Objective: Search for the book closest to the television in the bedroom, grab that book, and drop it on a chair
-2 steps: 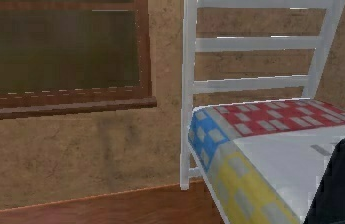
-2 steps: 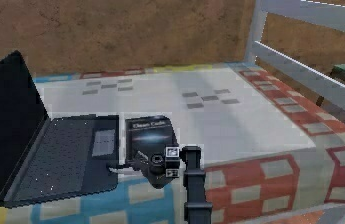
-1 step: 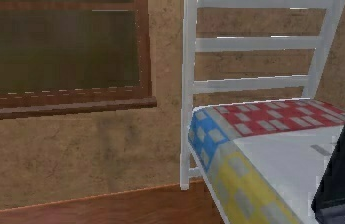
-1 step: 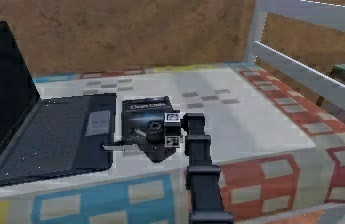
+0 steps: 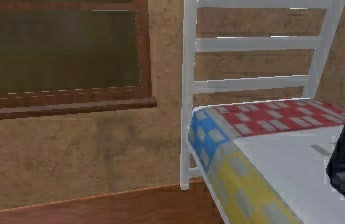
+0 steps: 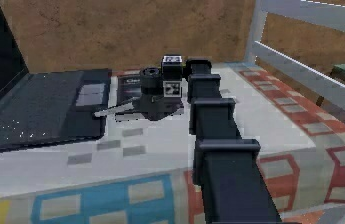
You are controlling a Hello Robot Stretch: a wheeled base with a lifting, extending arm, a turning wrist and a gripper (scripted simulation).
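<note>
book: small dark flat shape (image 6: 130, 77) | lying on bed cover (image 6: 280, 120) | beside laptop (image 6: 50, 110)

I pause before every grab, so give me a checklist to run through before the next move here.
1. Reach of the arm over the bed: ok.
2. Sight of the end effector: ok.
3. Thing by the end effector is a book: ok.
4. Contact between end effector and laptop: cannot tell.
5. Whether the end effector holds anything: cannot tell.
6. Gap between arm and bed frame: ok.
</note>
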